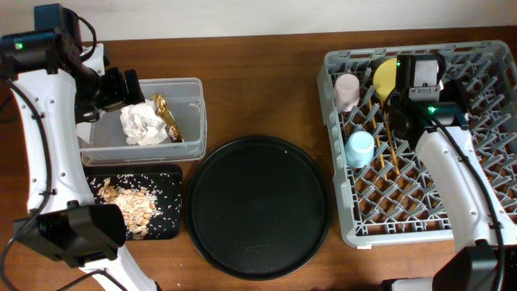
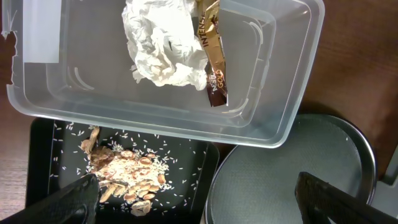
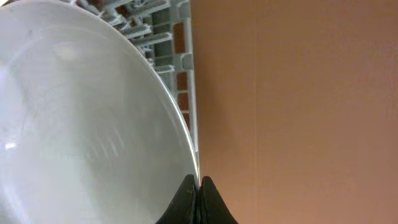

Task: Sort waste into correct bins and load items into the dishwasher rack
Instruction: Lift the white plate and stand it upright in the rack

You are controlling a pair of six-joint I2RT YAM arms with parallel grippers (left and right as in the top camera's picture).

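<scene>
The clear tub [image 1: 187,89] holds the crumpled tissue [image 1: 143,124] and the gold wrapper [image 1: 168,118]. The black rectangular tray [image 1: 171,202] holds the food scraps [image 1: 129,202]. My left gripper [image 2: 199,199] is open and empty above the tub's edge [image 2: 280,93] and the scraps [image 2: 127,174]. The grey rack [image 1: 493,162] holds a pink cup [image 1: 346,89], a yellow bowl [image 1: 385,75], a blue cup [image 1: 359,148] and chopsticks [image 1: 393,145]. My right gripper [image 3: 199,183] is shut on the rim of the pale plate [image 3: 81,112], on edge over the rack's far side. In the overhead view the plate is hidden.
A large round black tray [image 1: 258,206] lies between the bins and the rack. It also shows in the left wrist view [image 2: 292,168]. The right arm stretches over the rack's right half. A pale wall runs along the table's far edge.
</scene>
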